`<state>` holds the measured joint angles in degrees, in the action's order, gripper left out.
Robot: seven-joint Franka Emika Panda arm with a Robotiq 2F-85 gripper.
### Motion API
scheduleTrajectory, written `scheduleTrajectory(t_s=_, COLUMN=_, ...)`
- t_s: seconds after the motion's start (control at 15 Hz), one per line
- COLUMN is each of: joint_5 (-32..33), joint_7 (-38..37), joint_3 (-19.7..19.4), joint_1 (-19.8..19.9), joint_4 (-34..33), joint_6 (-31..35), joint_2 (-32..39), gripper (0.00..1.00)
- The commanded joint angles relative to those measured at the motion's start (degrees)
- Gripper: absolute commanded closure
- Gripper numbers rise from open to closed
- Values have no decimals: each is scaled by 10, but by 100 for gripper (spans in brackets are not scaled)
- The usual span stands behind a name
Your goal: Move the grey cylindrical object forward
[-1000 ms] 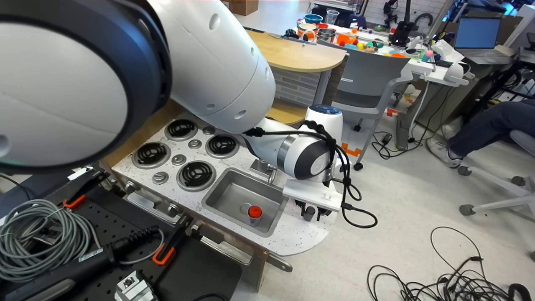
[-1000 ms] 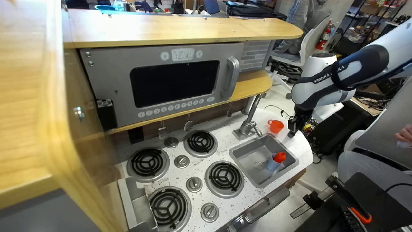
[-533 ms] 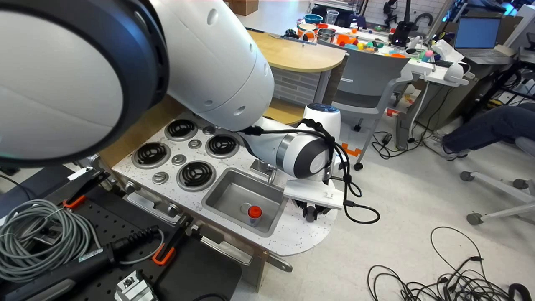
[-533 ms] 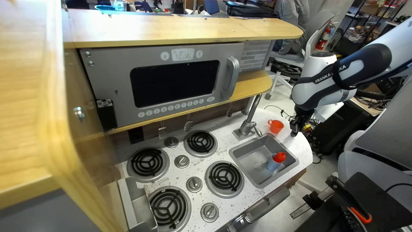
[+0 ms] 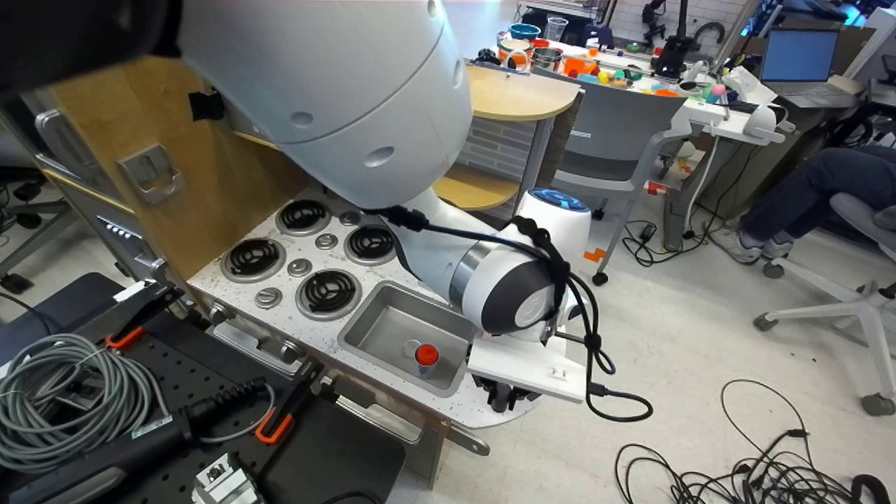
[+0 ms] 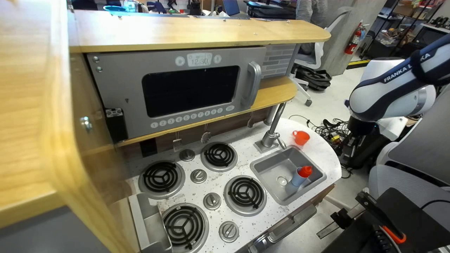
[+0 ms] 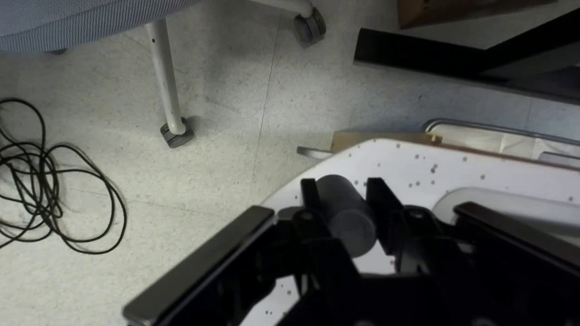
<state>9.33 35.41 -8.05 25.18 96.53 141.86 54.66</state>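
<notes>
The dark grey cylinder (image 7: 353,228) is between the fingers (image 7: 310,192) of my gripper (image 7: 342,192) in the wrist view. The gripper is shut on it, and the cylinder stands tilted in that view with its round end towards the camera. In an exterior view the cylinder (image 5: 500,399) shows under the white wrist plate, over the rounded end of the counter. In an exterior view the gripper (image 6: 347,154) appears raised and beyond the counter's end; the cylinder is hard to make out there. The white speckled counter (image 7: 408,158) lies below in the wrist view.
The sink (image 6: 272,175) holds a blue cup (image 6: 299,178) with a red top (image 6: 305,171). An orange-red cup (image 6: 301,137) stands behind the sink near the faucet (image 6: 270,138). Burners (image 6: 218,156) cover the rest of the counter. Its rounded edge drops to the floor.
My gripper has closed round the grey cylinder and come off the counter with it. It has moved nearer the front in one exterior view and rightward in the other.
</notes>
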Motion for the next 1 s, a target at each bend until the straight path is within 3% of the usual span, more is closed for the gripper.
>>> scheduleTrajectory(t_s=0.0, joint_5=11, joint_7=48, joint_3=13, joint_1=23, joint_4=87, joint_6=23, joint_2=-55, gripper=92)
scheduleTrajectory(t_s=0.4, joint_5=16, joint_7=85, joint_3=17, joint_1=3, joint_4=104, joint_6=43, joint_2=-42, gripper=92)
scheduleTrajectory(t_s=0.93, joint_5=59, joint_7=62, joint_3=-7, joint_1=-56, joint_4=90, joint_6=72, joint_2=-21, gripper=92)
